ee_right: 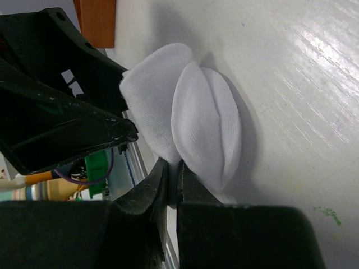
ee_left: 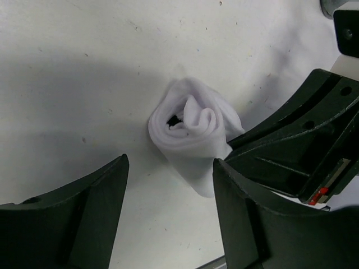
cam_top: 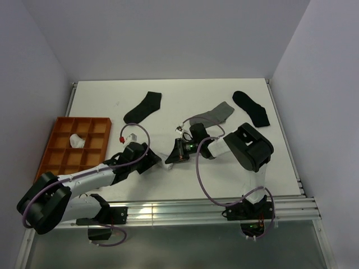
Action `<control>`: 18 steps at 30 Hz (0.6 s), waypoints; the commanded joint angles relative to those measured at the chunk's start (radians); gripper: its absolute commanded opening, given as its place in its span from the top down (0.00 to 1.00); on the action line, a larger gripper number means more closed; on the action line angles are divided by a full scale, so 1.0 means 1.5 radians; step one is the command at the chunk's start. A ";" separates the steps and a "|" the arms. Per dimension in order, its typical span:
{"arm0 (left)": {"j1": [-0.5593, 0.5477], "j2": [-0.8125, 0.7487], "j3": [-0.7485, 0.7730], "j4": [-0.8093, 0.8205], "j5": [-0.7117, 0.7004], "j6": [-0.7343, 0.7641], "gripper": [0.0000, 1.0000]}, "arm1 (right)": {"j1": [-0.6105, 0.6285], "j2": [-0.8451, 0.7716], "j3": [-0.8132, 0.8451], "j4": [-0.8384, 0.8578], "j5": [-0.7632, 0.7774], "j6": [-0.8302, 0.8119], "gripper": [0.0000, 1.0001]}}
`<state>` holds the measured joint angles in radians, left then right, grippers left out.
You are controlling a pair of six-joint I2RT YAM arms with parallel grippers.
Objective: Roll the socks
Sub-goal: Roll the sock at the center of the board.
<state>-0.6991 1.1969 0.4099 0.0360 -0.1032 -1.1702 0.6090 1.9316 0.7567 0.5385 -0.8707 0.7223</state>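
This looks like a robotics lab test cell. A plain white worktop is boxed in by bare pale partition walls at its far, left and right edges. A black-and-white left robot arm and its twin right robot arm are bolted to silver aluminium rails along the near edge. Loose purple cables trail from them, and an orange compartmented sorting tray sits at the left edge.

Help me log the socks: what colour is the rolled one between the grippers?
The rolled sock is plain white, clearest in the left wrist view.
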 commanded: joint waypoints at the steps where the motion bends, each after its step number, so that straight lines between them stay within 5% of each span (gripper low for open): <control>1: -0.003 0.017 0.006 0.044 -0.017 -0.006 0.34 | 0.000 0.046 -0.022 -0.065 0.009 0.006 1.00; 10: -0.003 0.083 0.017 0.055 -0.031 -0.021 0.42 | -0.001 0.069 0.000 -0.106 0.000 -0.015 0.99; 15: -0.002 0.109 0.021 -0.006 -0.045 -0.048 0.53 | 0.000 0.041 0.003 -0.140 0.026 -0.041 0.90; 18: -0.003 0.124 0.036 -0.066 -0.054 -0.057 0.55 | 0.004 -0.024 -0.002 -0.165 0.058 -0.071 0.75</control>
<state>-0.7029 1.3411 0.4534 0.1043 -0.1184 -1.2381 0.5930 1.9491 0.7883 0.4812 -0.8997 0.7219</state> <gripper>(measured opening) 0.463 0.214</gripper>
